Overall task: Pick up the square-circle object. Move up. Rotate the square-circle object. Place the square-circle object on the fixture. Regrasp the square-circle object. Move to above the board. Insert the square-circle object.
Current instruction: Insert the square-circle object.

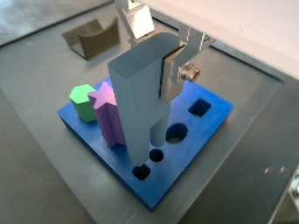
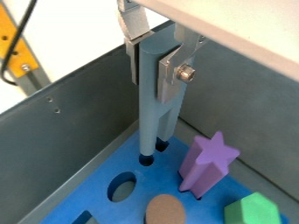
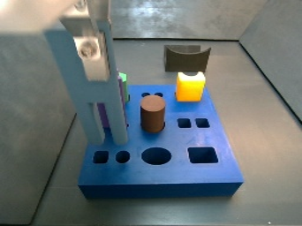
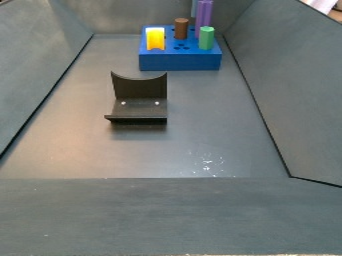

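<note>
two silver fingers [image 2: 170, 74] of the gripper [image 2: 156, 66] clamp the upright square-circle object [image 2: 156, 109], its tip above the board [image 2: 100, 179].

The gripper [image 3: 88, 35] is cut off by the frame in a side view. The square-circle object partly hides the board's [image 1: 187, 166] purple star peg [image 1: 111, 114] in a wrist view.

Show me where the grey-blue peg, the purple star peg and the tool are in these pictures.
grey-blue peg [image 1: 138, 92]: a wrist view, on its broad front face, mid-length.
purple star peg [image 2: 208, 163]: a wrist view, on its side below the star top.
tool [image 2: 160, 52]: a wrist view, between the fingertips, clamping the peg.
</note>
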Robot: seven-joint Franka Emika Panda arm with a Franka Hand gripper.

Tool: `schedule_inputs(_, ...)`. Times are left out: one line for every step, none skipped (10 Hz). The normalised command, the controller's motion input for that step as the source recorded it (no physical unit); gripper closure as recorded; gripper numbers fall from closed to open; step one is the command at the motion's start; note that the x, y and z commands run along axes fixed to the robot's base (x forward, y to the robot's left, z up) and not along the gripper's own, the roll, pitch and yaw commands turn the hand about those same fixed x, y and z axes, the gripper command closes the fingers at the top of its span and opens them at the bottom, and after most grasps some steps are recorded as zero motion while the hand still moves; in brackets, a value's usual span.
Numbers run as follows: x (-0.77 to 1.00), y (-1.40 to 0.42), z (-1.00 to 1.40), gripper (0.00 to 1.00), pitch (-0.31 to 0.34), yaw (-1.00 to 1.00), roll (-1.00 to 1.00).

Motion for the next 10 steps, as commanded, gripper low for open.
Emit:
schedule_inputs(0.35, 0.04, -0.34, 1.00, 0.147, -0.36, -0.30)
schedule_inputs(0.12, 0.00, -0.75, 1.00, 0.000, -0.15, -0.03)
schedule_inputs(0.08, -0.05, -0.66, 1.00, 0.021, 0.00, 0.16)
schedule_inputs(0.00, -0.04, -0.42, 1.00, 0.086, 0.06, 0.32)
schedule_inputs(-0.03, -0.12, -0.35, 1.00, 0.061, 0.29, 0.38)
schedule_inputs(-0.12, -0.20, -0.36, 1.00, 0.027, 0.37, 0.36)
schedule_inputs(-0.15, -0.21, -0.39, 1.00, 0.004, 0.39, 0.28)
schedule_inputs(-0.05, -0.13, -0.13, 1.00, -0.007, 0.16, 0.03)
schedule_inputs(0.04, 0.00, -0.06, 1.00, 0.000, 0.00, 0.00)
schedule_inputs(0.33, 0.00, -0.32, 1.00, 0.000, 0.32, 0.15)
